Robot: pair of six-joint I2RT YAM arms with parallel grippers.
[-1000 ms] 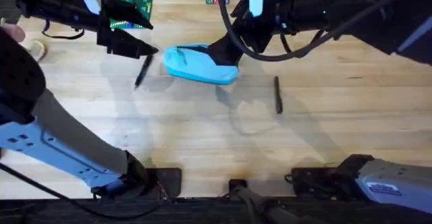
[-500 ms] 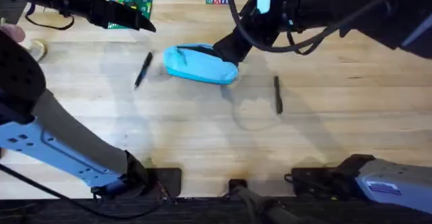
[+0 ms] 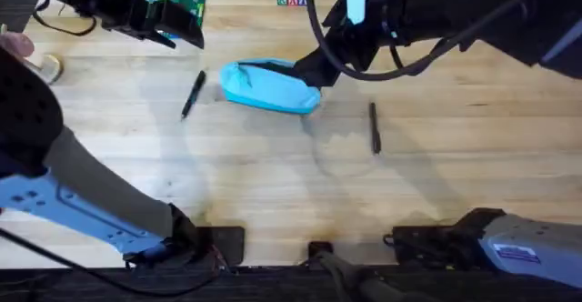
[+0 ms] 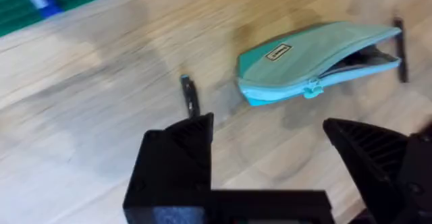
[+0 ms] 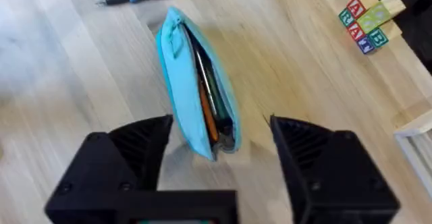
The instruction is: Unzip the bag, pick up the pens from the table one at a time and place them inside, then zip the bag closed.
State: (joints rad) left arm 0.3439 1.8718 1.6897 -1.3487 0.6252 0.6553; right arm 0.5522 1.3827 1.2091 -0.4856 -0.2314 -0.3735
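The bag (image 3: pixel 269 86) lies on the table (image 3: pixel 273 175) near its far middle, long axis running across from left to right, and my right wrist view shows the zipper already parted, orange and dark contents visible in the slit. Both pens remain on the wood: one pen (image 3: pixel 192 94) just left of the bag, tilted, its upper end leaning toward the bag; the other pen (image 3: pixel 374 126) well to the right of it, lying nearly front to back. My left gripper (image 4: pixel 270 150) hangs above the table, fingers spread wide and holding nothing; in its own view the left-hand pen (image 4: pixel 191 96) sits just beyond one finger, long axis pointing away. My right gripper (image 5: pixel 219 150) is likewise wide open and empty, poised over the right end of the bag. Judgement: the left arm is the nearer to the left pen, and must shift over and lower to close across its shaft.
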